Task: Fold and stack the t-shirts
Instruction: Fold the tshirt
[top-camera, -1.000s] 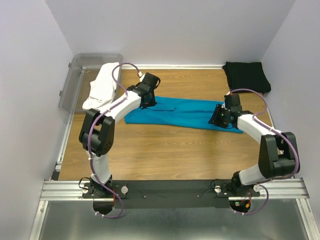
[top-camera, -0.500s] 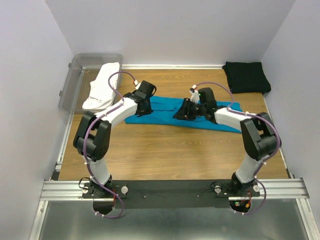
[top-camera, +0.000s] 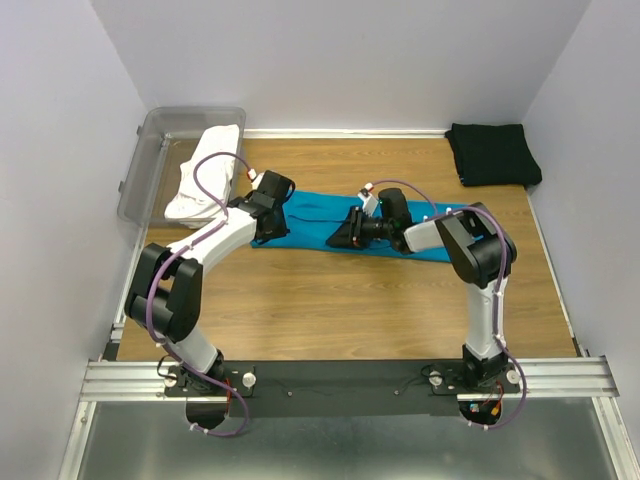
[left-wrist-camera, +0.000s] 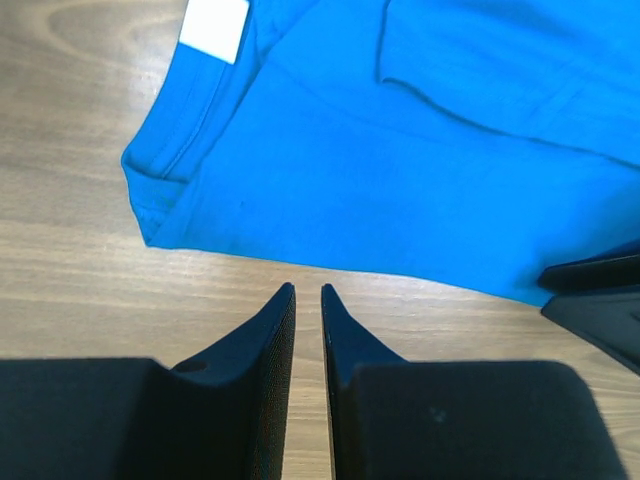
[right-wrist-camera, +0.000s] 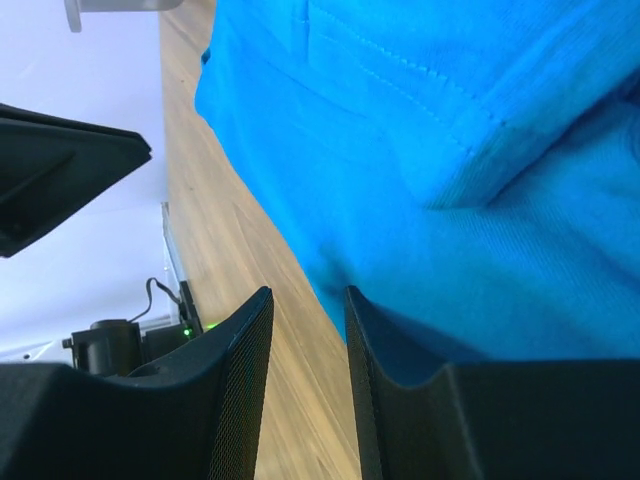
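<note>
The tub (top-camera: 148, 165) stands at the far left corner. The white shirt (top-camera: 205, 170) is heaped along its right side and overlaps its rim, and I cannot tell how much of it lies inside; I see nothing else in the tub. The teal shirt (top-camera: 310, 213) lies as a long strip across the middle of the tabletop (top-camera: 330, 300), and the black shirt (top-camera: 492, 153) sits folded at the far right corner. My left pincer (left-wrist-camera: 307, 290) hangs low over bare wood just beside the strip's left end, a narrow slit apart and holding nothing. My right pincer (right-wrist-camera: 306, 292) is part open at the strip's near edge around its middle, one finger over the cloth.
</note>
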